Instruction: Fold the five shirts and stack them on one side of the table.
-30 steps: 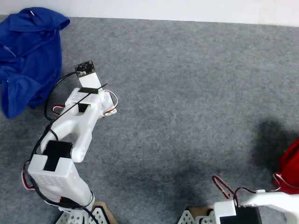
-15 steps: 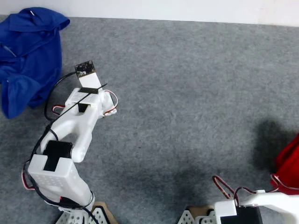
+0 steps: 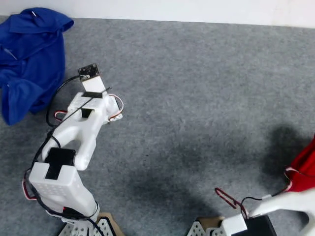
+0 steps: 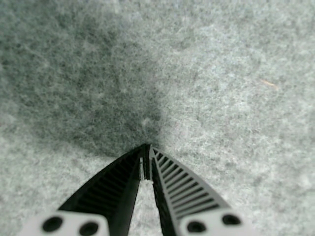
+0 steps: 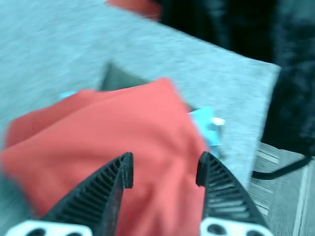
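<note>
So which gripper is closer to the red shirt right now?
Right. The right gripper, open, hangs over the red shirt; the left gripper, shut, is over the grey mat far across from it.

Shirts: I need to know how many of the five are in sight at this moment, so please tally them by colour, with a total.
Blue shirt: 1
Red shirt: 1
Total: 2
A light blue scrap peeks out beside the red one in the right wrist view; whether it is a shirt cannot be told, so it is not counted.
</note>
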Action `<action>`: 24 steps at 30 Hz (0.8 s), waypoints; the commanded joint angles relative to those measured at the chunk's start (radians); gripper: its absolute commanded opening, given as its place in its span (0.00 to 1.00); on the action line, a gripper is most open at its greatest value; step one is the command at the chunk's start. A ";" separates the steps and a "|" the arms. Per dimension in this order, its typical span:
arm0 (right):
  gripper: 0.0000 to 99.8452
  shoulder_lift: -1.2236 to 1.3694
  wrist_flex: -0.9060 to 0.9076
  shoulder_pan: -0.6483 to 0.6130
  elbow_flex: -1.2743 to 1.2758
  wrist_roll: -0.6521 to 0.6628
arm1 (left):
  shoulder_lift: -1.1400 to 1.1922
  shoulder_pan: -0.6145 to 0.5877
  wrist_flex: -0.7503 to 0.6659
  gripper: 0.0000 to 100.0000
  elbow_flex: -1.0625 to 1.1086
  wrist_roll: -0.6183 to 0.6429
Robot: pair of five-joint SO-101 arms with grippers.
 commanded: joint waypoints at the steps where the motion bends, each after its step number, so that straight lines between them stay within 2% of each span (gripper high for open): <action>1: 0.21 -0.045 0.188 -0.139 -0.151 -0.015 | -0.082 -0.122 -0.015 0.01 -0.059 0.000; 4: 0.21 -0.045 0.335 -0.272 -0.222 -0.009 | -0.166 -0.228 0.026 0.01 -0.064 -0.008; 10: 0.21 -0.047 0.535 -0.545 -0.243 -0.006 | -0.252 -0.432 0.057 0.01 -0.114 -0.195; 13: 0.21 -0.096 0.532 -0.648 -0.147 -0.012 | -0.216 -0.518 0.055 0.01 -0.200 -0.203; 18: 0.21 -0.308 0.484 -0.889 0.117 -0.023 | -0.070 -0.596 0.115 0.11 -0.420 -0.203; 21: 0.21 -0.455 0.390 -0.964 0.277 -0.075 | 0.048 -0.613 0.195 0.13 -0.591 -0.203; 24: 0.21 -0.545 0.303 -0.993 0.404 -0.074 | 0.180 -0.625 0.252 0.13 -0.783 -0.203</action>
